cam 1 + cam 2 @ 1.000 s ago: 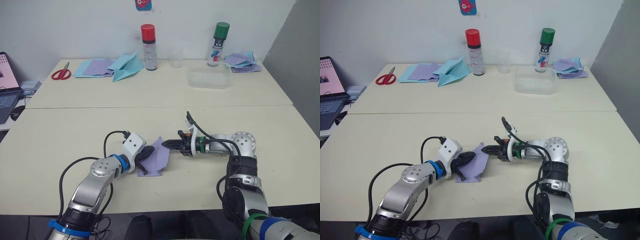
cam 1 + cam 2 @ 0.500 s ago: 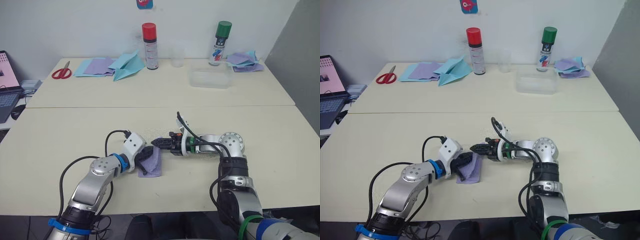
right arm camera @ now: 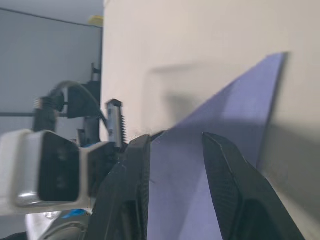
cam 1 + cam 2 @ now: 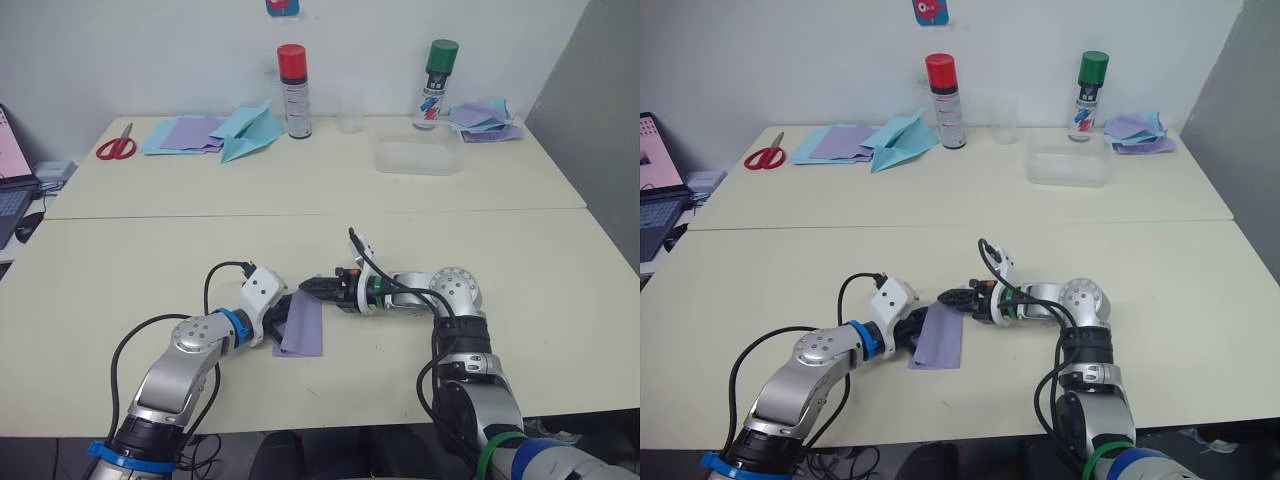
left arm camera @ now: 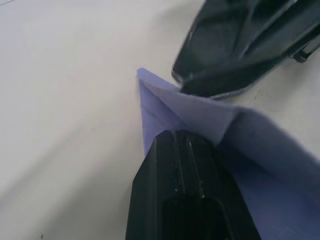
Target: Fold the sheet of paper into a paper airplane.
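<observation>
The sheet of paper (image 4: pixel 305 330) is lavender and lies on the near table as a narrow, partly folded strip with its flap still raised. My left gripper (image 4: pixel 283 308) is at its left edge, shut on the paper; in the left wrist view one black finger (image 5: pixel 185 180) lies over the sheet of paper (image 5: pixel 200 112). My right gripper (image 4: pixel 308 287) points left at the strip's upper corner. In the right wrist view its two fingers stand apart over the paper (image 3: pixel 220 120), so it is open.
On the far table are a light-blue paper airplane (image 4: pixel 248 130), piles of sheets (image 4: pixel 185 133), red scissors (image 4: pixel 115 147), a red-capped can (image 4: pixel 292 90), a green-capped can (image 4: pixel 436 82) and a clear tub (image 4: pixel 417 157). A laptop (image 4: pixel 8 170) sits at the left edge.
My right gripper has moved left, taking the raised flap over with it. The paper, spread and lifted before, is now narrower, its flap still raised. The left gripper has stayed at the paper's left edge.
</observation>
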Robot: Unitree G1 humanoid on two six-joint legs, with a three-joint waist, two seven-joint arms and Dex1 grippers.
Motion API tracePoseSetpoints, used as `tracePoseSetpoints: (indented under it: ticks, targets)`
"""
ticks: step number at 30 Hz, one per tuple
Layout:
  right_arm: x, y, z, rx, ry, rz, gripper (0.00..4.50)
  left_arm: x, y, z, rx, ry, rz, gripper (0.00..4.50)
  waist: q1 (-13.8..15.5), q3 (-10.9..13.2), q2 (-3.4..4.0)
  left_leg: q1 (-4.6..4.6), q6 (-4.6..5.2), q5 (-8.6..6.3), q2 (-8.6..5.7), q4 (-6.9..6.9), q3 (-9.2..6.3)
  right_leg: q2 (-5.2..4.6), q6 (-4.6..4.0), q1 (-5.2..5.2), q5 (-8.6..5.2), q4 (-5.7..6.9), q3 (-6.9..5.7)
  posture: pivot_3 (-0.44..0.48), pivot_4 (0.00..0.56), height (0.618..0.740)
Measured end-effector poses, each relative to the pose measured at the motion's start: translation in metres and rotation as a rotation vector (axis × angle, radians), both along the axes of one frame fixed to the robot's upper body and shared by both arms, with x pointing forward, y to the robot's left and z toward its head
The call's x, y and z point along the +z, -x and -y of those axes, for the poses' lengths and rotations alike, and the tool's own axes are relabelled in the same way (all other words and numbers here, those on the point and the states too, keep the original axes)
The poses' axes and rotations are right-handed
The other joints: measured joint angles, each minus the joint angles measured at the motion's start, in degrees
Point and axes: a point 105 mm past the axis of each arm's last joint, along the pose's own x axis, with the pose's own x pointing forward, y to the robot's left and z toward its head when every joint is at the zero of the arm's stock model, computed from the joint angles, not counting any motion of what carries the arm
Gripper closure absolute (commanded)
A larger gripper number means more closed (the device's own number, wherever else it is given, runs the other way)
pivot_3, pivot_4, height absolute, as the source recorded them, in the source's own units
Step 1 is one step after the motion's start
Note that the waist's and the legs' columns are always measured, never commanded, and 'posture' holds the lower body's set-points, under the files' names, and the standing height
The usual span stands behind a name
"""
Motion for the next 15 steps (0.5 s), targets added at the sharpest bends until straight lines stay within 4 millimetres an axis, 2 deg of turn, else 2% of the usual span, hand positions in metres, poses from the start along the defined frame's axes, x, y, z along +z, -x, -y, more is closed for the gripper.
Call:
tracePoseSetpoints:
  ticks: [2, 9, 15]
  targets:
    - [0.0, 0.002, -0.001, 0.008, -0.016, 0.003, 4.43, 0.0, 0.001, -0.008, 0.02, -0.009, -0.002, 4.5, -0.17, 0.0, 0.0, 0.03, 0.0, 0.0, 0.02, -0.02, 0.0, 0.01, 0.0, 0.0, 0.0, 0.01, 0.01, 0.0, 0.15, 0.74]
    - [-0.001, 0.005, -0.012, 0.06, 0.035, 0.106, 4.47, 0.0, 0.006, -0.025, 0.064, -0.017, -0.014, 4.5, -1.25, -0.1, -0.16, 0.13, 0.0, 0.0, 0.07, -0.04, -0.01, 0.04, -0.03, 0.04, -0.02, 0.06, 0.01, 0.0, 0.15, 0.74]
    - [-0.001, 0.003, -0.021, 0.101, 0.088, 0.252, 4.47, 0.005, 0.024, -0.063, 0.112, -0.029, -0.102, 4.5, -1.65, -0.09, -0.21, 0.22, 0.0, 0.0, 0.15, -0.06, -0.08, 0.13, -0.12, 0.02, -0.07, 0.21, -0.04, 0.0, 0.15, 0.74]
